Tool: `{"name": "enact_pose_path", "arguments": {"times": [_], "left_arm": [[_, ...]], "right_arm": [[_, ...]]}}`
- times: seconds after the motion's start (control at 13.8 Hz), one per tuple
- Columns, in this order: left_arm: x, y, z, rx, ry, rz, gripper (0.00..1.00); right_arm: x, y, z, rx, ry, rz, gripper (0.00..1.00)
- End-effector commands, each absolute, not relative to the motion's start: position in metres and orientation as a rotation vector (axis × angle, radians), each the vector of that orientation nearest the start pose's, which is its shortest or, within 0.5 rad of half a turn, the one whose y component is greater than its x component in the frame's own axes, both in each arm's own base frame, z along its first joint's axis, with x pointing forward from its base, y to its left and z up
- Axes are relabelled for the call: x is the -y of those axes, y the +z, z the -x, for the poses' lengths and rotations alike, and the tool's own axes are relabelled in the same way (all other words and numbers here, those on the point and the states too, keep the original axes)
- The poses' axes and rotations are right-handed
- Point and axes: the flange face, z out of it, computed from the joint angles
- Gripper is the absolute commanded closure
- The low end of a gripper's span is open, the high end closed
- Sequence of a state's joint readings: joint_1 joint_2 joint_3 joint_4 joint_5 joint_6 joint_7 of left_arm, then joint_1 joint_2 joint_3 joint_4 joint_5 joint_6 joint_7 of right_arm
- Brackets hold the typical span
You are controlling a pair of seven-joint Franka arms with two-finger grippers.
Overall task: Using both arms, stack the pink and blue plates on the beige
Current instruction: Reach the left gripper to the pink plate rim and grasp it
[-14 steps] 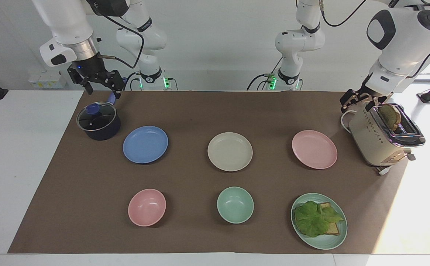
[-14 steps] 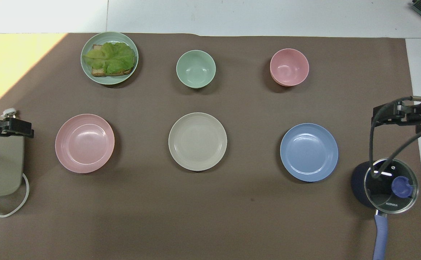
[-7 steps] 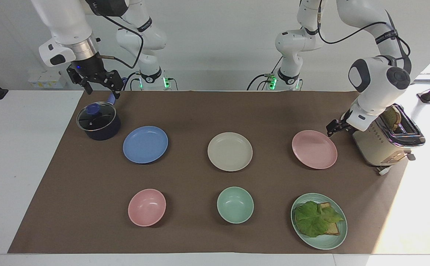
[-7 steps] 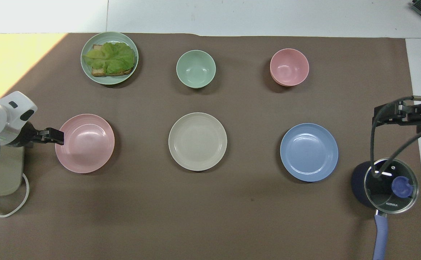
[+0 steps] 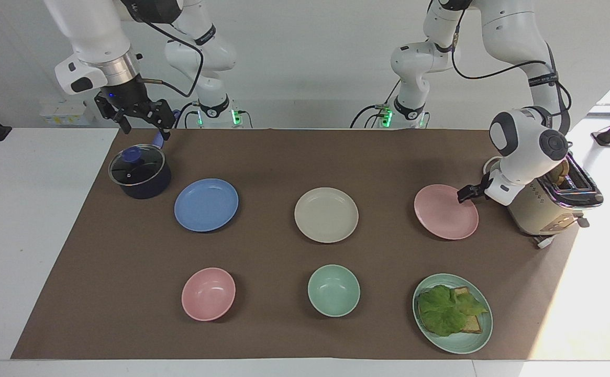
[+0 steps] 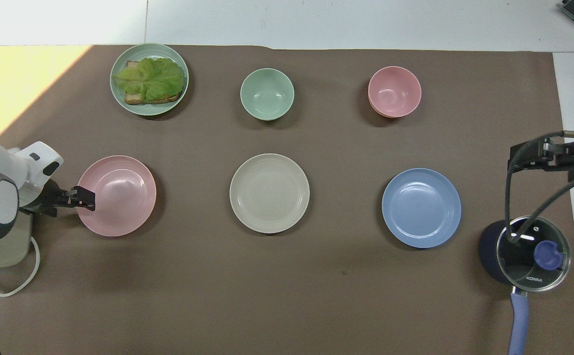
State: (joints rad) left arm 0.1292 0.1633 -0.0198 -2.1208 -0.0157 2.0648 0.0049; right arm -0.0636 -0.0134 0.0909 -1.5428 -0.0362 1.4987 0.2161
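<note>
Moved my left gripper (image 5: 462, 195) down from the toaster (image 5: 545, 209) to the pink plate (image 5: 443, 214) rim, fingers apart. Right gripper (image 5: 140, 121) waits open over the pot (image 5: 140, 173). Pink, beige plate (image 5: 326, 215), blue plate (image 5: 206, 204) lie flat in one row; round, no long axis.
</note>
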Motion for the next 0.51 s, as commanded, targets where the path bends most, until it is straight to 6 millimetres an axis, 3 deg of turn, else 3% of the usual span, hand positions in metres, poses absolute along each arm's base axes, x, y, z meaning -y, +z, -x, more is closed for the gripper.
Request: {"name": "enact_pose_path", "arguments": {"times": [0.0,0.07,0.15,0.22,0.36,0.44], "left_arm": [[-0.0527,0.3163,-0.5215,0.289,0.349,3.150,0.00],[-0.0499,0.3168,-0.5221,0.291,0.350,3.156,0.00],[-0.0505,0.3165,-0.5213,0.300,0.360,3.155,0.20],[-0.0504,0.3164,-0.5211,0.301,0.362,3.156,0.53],[-0.0542,0.3165,-0.5203,0.311,0.372,3.155,0.89],[-0.0550,0.3172,-0.5200,0.310,0.381,3.155,1.00]], "right_arm": [[-0.0070,0.6410,-0.5459,-0.320,0.017,3.165,0.00],[-0.0070,0.6410,-0.5459,-0.320,0.017,3.165,0.00],[-0.0070,0.6410,-0.5459,-0.320,0.017,3.165,0.00],[-0.0070,0.6410,-0.5459,-0.320,0.017,3.165,0.00],[-0.0070,0.6410,-0.5459,-0.320,0.017,3.165,0.00],[-0.0070,0.6410,-0.5459,-0.320,0.017,3.165,0.00]]}}
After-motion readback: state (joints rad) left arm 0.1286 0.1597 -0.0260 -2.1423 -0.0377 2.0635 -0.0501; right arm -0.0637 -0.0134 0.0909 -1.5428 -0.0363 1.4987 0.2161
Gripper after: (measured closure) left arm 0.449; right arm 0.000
